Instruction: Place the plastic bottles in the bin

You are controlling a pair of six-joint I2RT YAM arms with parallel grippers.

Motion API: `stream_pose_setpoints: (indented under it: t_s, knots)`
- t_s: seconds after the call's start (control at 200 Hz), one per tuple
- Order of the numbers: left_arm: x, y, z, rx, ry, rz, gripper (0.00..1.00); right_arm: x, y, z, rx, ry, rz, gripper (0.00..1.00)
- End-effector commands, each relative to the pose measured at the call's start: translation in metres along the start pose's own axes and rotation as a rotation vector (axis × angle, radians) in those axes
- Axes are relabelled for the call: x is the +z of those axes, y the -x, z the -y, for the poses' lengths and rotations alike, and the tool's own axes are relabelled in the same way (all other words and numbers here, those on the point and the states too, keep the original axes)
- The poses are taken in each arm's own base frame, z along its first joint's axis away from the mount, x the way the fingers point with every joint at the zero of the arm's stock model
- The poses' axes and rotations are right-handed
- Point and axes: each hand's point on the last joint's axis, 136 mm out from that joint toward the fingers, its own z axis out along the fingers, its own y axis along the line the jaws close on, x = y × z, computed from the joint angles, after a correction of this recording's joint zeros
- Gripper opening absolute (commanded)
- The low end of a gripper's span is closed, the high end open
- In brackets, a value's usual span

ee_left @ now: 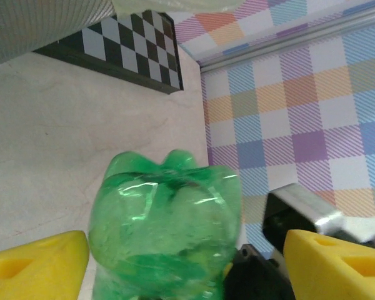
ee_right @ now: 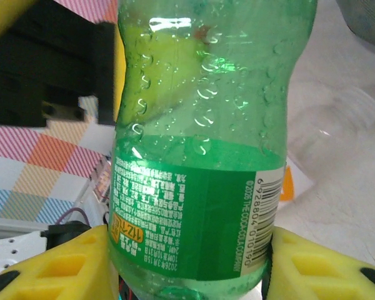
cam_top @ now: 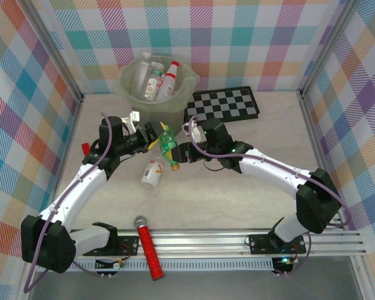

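A green plastic bottle (cam_top: 169, 150) hangs above the table between my two grippers. My right gripper (cam_top: 183, 154) is shut on it, both yellow pads (ee_right: 56, 269) pressing its green label (ee_right: 194, 219). My left gripper (cam_top: 154, 139) stands open around the bottle's lobed base (ee_left: 165, 219): one yellow finger (ee_left: 37, 265) touches the base and the other (ee_left: 337, 262) stands apart from it. A clear bottle with an orange label (cam_top: 152, 173) lies on the table just below. The pale-green bin (cam_top: 128, 78) stands at the back and holds several bottles (cam_top: 169, 78).
A chequered board (cam_top: 224, 104) lies right of the bin. A red microphone (cam_top: 149, 247) rests by the front rail and a small red block (cam_top: 85, 148) sits at the left wall. Chequered walls close in the table on three sides.
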Motion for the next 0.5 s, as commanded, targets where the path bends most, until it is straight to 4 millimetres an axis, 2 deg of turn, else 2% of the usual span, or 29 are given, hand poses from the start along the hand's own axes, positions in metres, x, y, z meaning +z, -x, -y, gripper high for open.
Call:
stream_pose_setpoints:
  t_s: [0.0, 0.085, 0.165, 0.245, 0.405, 0.455, 0.495]
  knots:
    - [0.003, 0.0, 0.006, 0.022, 0.002, -0.011, 0.81, -0.012, 0.025, -0.039, -0.089, 0.118, 0.093, 0.42]
    - [0.005, 0.0, 0.004, 0.019, 0.003, -0.008, 0.81, -0.013, 0.027, -0.041, -0.099, 0.114, 0.098, 0.43]
    - [0.005, 0.002, 0.008, 0.014, -0.013, -0.001, 0.74, -0.011, 0.028, -0.04, -0.099, 0.114, 0.096, 0.43]
    - [0.005, 0.004, 0.012, 0.008, -0.028, 0.006, 0.63, -0.008, 0.028, -0.038, -0.093, 0.11, 0.089, 0.43]
    - [0.006, 0.006, 0.013, 0.0, -0.033, 0.01, 0.52, -0.003, 0.029, -0.034, -0.087, 0.1, 0.088, 0.43]
    - [0.006, 0.007, 0.012, -0.001, -0.028, 0.015, 0.5, -0.003, 0.031, -0.034, -0.086, 0.098, 0.088, 0.46]
    - [0.006, 0.009, 0.013, 0.004, -0.026, 0.019, 0.49, -0.003, 0.032, -0.034, -0.087, 0.097, 0.089, 0.53]
